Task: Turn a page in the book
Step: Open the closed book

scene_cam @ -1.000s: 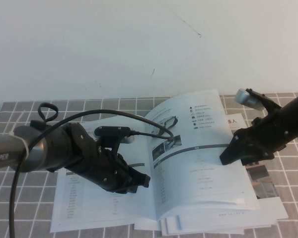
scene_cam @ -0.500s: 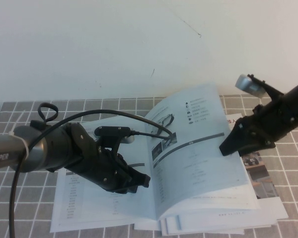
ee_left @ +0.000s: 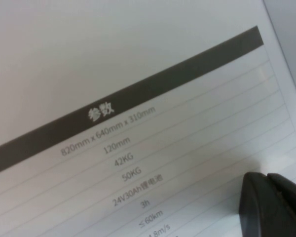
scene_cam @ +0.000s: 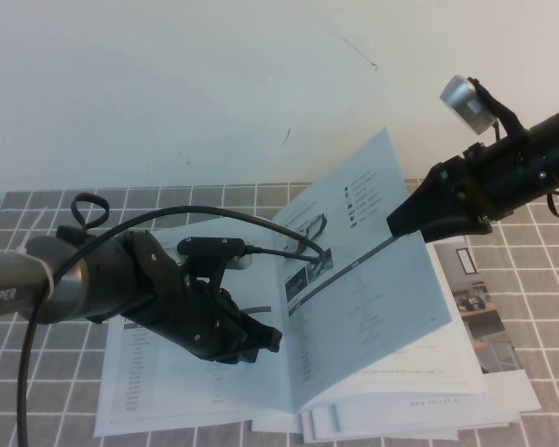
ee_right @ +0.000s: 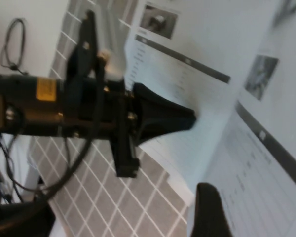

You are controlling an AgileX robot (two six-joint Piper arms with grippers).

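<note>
left arm [scene_cam: 19, 296]: "PIPER" | the book [ee_left: 138, 148] spec table: "820mm x 640mm x 310mm", "120mm", "42KG", "50KG", "24V30Ah", "3h", "≤60km"

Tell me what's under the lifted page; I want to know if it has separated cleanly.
Under the raised page, by the right gripper, lie the book's next leaves. Beside them a brochure shows. What is printed underneath is partly covered. The left gripper presses the left-hand leaf.

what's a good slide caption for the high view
Right gripper lifts the page off the book; left gripper presses its left side.
</note>
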